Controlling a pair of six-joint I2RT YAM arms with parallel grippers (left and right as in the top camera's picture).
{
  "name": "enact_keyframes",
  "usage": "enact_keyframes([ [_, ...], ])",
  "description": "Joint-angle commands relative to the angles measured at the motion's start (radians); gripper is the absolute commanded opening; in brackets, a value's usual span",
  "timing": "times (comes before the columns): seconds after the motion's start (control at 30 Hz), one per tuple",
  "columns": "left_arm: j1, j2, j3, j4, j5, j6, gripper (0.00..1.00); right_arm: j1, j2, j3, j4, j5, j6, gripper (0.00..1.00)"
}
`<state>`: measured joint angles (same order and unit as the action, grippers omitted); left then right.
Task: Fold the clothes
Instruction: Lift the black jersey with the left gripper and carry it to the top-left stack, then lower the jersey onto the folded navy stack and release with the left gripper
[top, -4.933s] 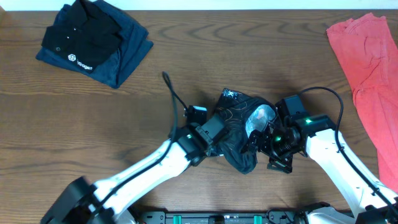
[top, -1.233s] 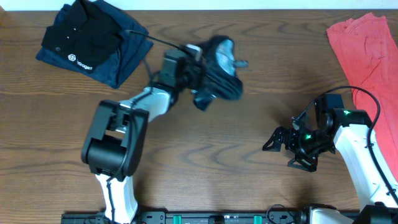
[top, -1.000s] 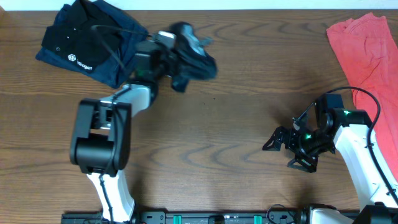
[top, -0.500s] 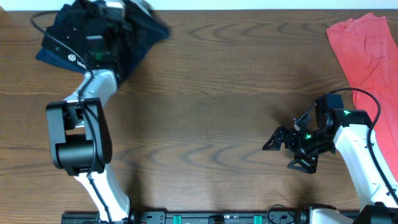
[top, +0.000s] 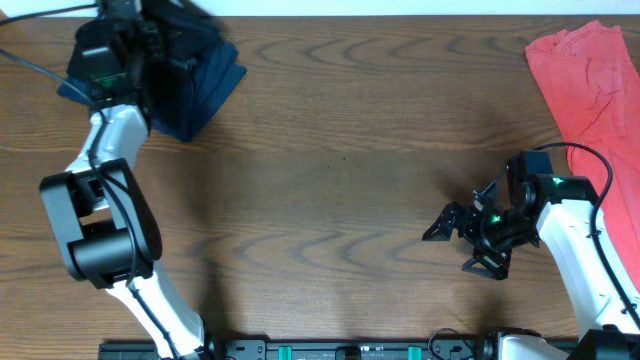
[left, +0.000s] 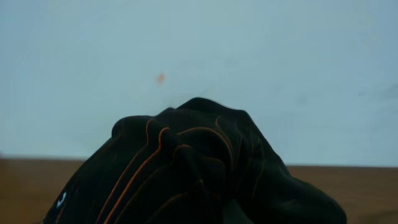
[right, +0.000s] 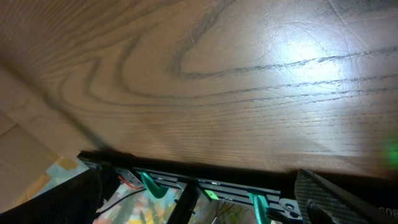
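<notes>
The clothes, a black jersey with fine orange lines, fill the lower part of the left wrist view as a bunched lump in front of a pale wall. My left gripper is at the table's far left corner and shut on that jersey, with its fingers hidden under the fabric. From overhead the jersey cannot be told apart from the dark pile beneath it. My right gripper stands open above bare wood near the right front, holding nothing.
A dark folded pile lies at the far left corner under the left arm. A coral-red garment covers the far right corner. The right wrist view shows the table's front edge and a rail below it.
The left arm has swung the jersey from the upper middle of the table leftward to the far left corner, over the dark pile. The right arm has moved a little to the right and stayed open.
</notes>
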<state>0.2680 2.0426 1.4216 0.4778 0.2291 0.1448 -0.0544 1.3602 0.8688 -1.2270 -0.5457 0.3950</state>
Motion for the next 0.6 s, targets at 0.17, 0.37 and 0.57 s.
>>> enact_keyframes([
  [0.17,0.126,0.053,0.029,-0.033,-0.006,0.008,0.27,-0.010,-0.008,0.015,-0.005,-0.004,0.021,0.97],
  [0.37,0.159,0.084,0.029,-0.071,0.009,-0.022,0.98,-0.010,-0.008,0.015,-0.004,-0.005,0.027,0.97],
  [0.57,0.159,0.058,0.029,-0.082,0.010,-0.185,0.98,-0.010,-0.008,0.015,-0.004,-0.004,0.026,0.97],
])
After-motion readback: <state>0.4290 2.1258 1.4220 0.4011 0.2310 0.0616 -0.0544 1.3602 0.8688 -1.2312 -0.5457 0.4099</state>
